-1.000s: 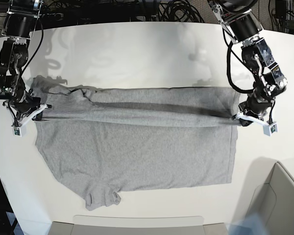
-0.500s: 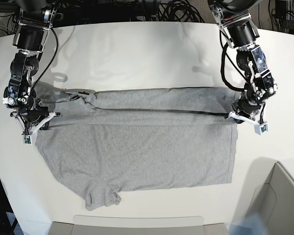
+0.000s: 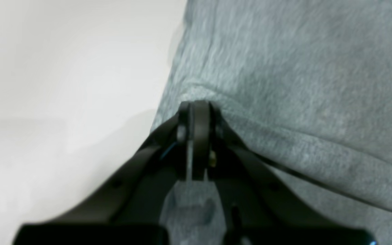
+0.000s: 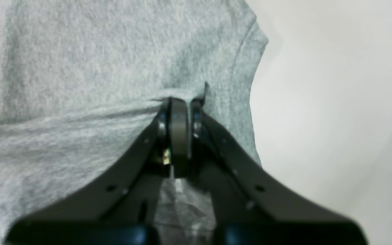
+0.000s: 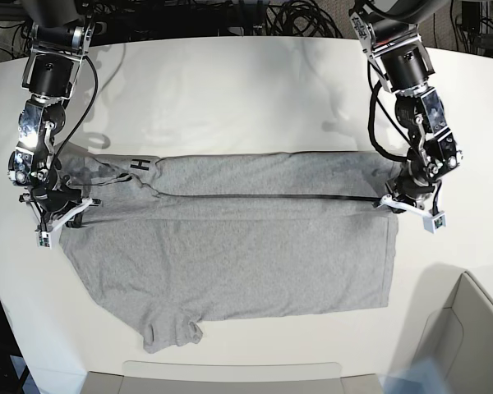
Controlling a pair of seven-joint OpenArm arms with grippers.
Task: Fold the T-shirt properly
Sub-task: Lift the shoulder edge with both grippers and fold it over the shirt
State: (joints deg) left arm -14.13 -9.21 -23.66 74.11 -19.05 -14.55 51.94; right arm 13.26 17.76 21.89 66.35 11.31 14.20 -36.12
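The light heather-grey short-sleeved cotton T-shirt (image 5: 230,246) is lying spread across the middle of the white round-edged bench (image 5: 230,90), its plain side facing up over most of its area. A long band along its far edge is being doubled over toward the near edge of the bench, and a small patch of black block lettering (image 5: 140,165) is showing on the turned-over part toward the left edge. One short sleeve (image 5: 171,332) is lying crumpled by the near edge.

The left pincer (image 3: 196,109) is pressing its jaws together on a pinch of grey cloth at the shirt's side toward the left edge of the bench, the fabric bunching into a ridge at its tips. The right pincer (image 4: 179,103) is likewise clamping a gathered fold of cloth at the shirt's side toward the right edge, close beside a stitched hem (image 4: 247,51).

A pale open box (image 5: 468,336) is standing at the near right corner.
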